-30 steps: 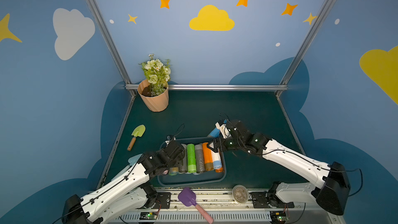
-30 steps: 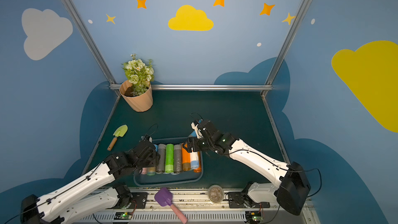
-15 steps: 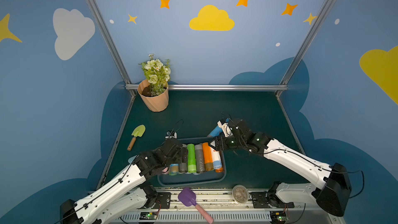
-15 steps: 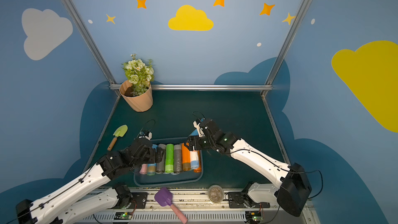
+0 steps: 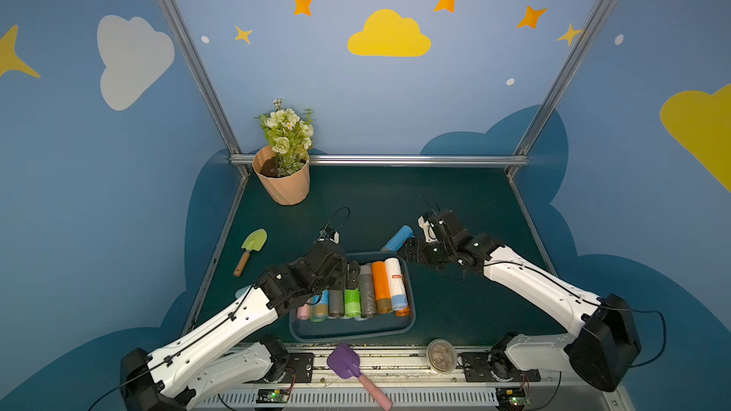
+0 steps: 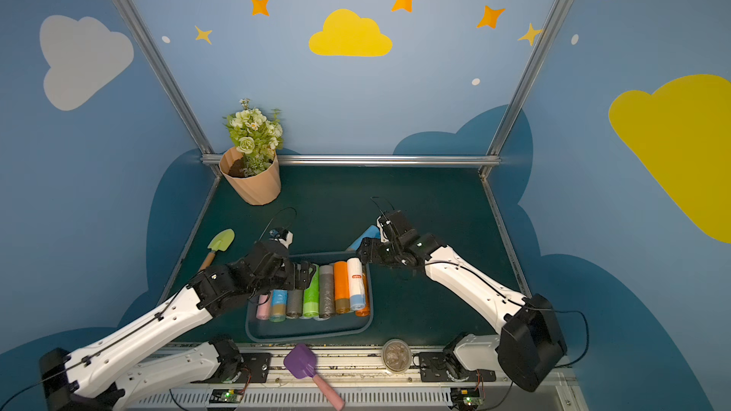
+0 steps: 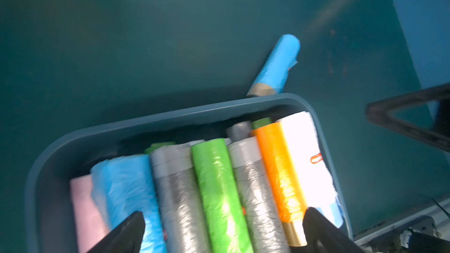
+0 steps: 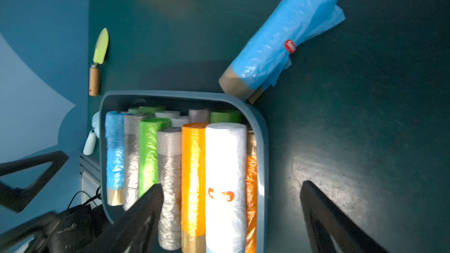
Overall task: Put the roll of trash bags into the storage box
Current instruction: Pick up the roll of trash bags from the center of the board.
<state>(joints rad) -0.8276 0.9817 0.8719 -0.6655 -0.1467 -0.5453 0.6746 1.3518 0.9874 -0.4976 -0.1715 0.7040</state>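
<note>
The storage box (image 5: 350,330) (image 6: 308,330) is a dark blue-grey bin at the table's front, packed with several coloured rolls lying side by side. A blue roll of trash bags (image 5: 397,239) (image 6: 366,236) (image 7: 280,62) (image 8: 285,37) lies on the table, its cardboard end touching the box's far right corner. My left gripper (image 5: 350,274) (image 7: 223,214) hovers open over the rolls in the box, holding nothing. My right gripper (image 5: 407,253) (image 8: 231,186) is open above the box's right rim, just short of the blue roll, with nothing between its fingers.
A peach flowerpot (image 5: 283,185) with flowers stands at the back left. A green trowel (image 5: 251,249) lies left of the box. On the front rail lie a purple scoop (image 5: 348,363) and a round clear jar (image 5: 441,355). Metal frame posts and blue walls enclose the table.
My left gripper has opened wide over the rolls in the box and shifted slightly to the right. The right arm has moved to the right and stays open.
</note>
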